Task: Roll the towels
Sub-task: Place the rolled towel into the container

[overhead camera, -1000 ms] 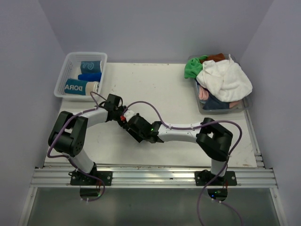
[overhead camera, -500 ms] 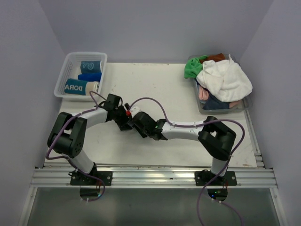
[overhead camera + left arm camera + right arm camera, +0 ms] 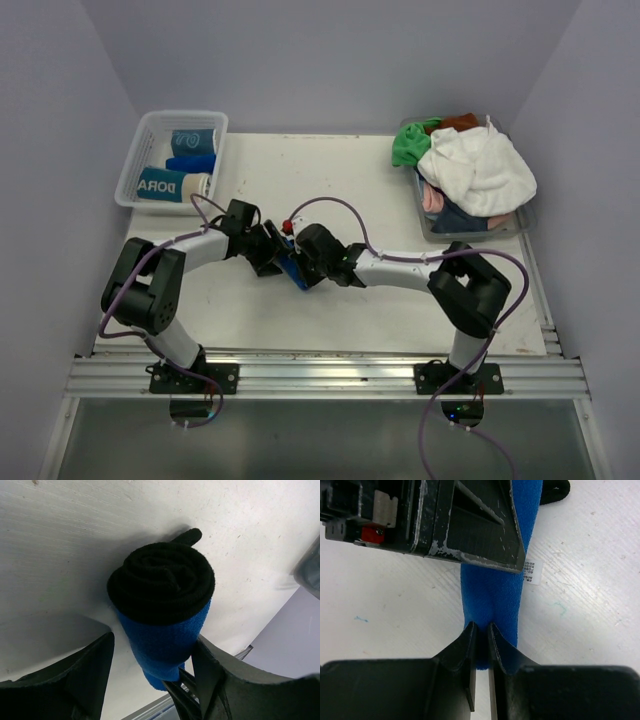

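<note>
Where the two arms met near the middle of the table, the right gripper (image 3: 481, 630) was clenched on a thin fold at the near end of a rolled royal-blue terry towel (image 3: 490, 595), its two black fingers (image 3: 457, 652) almost touching with only the pinched cloth between them. Just beyond, the left gripper (image 3: 152, 642) stood released and wide astride the same roll. In its own wrist view one finger lay against the blue side and the other stood just clear of it (the spiral end of the roll faced that camera and looked nearly black in shadow). The roll lay on the matte white tabletop (image 3: 400, 190), and a small white printed label (image 3: 532, 571) stuck out from its side. Well apart, at the far left corner, a clear plastic mesh basket (image 3: 128, 178) held three rolled towels side by side: a teal and beige roll with white lettering (image 3: 172, 185) nearest, a plain blue roll (image 3: 190, 163) in the middle and a teal roll with white swirls (image 3: 192, 140) farthest. At the far right, a clear plastic bin (image 3: 428, 228) was heaped with loose towels, with a crumpled white towel (image 3: 475, 170) on top, a green towel (image 3: 410, 145) at its far left and a pink towel (image 3: 432, 200) beneath.
</note>
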